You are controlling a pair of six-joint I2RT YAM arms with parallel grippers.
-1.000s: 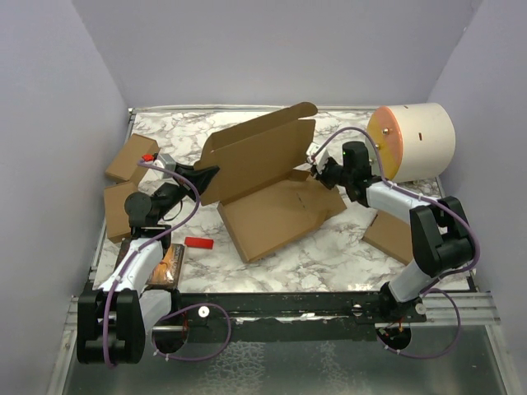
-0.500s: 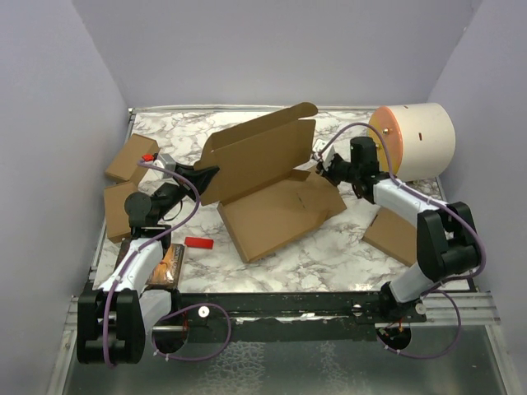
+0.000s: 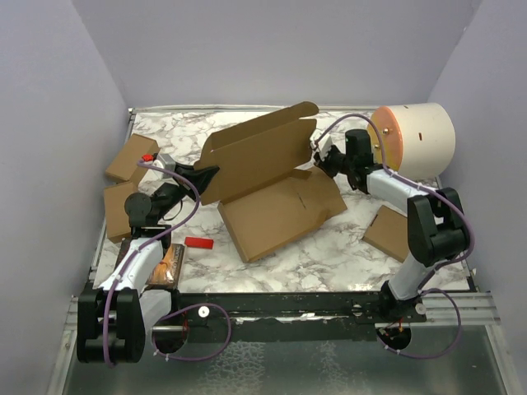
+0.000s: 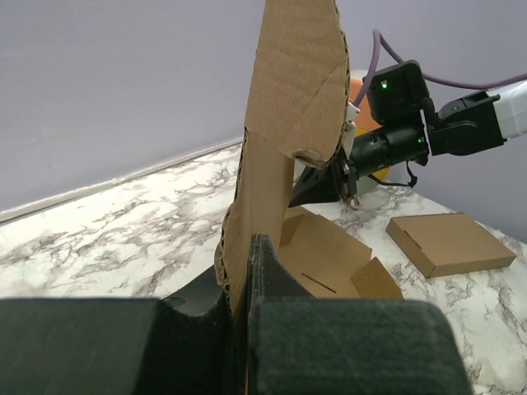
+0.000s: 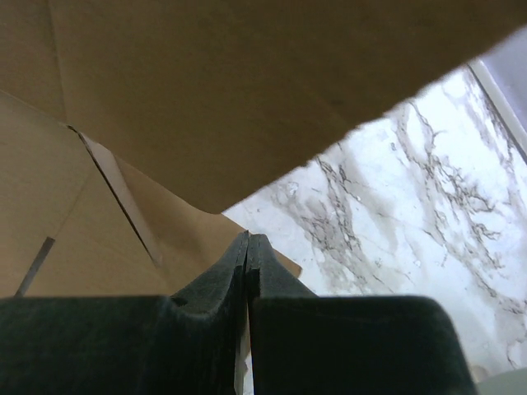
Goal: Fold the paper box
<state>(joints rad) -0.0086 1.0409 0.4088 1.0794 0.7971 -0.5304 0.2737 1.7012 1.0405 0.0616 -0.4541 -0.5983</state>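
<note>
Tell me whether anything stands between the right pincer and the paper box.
Nothing visible does. The shut right pincer sits at the right end of the raised lid of the paper box, and its wrist view shows cardboard and bare marble table ahead of it.

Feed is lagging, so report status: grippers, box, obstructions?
Left gripper shut on the box, at left edge of lid. Right gripper shut at lid's right end, no grip visible. Box base flat, lid raised. Cylinder close on that side.

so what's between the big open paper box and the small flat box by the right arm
Nothing: only bare marble table lies between the paper box and the small flat box, clearest in the top view.
</note>
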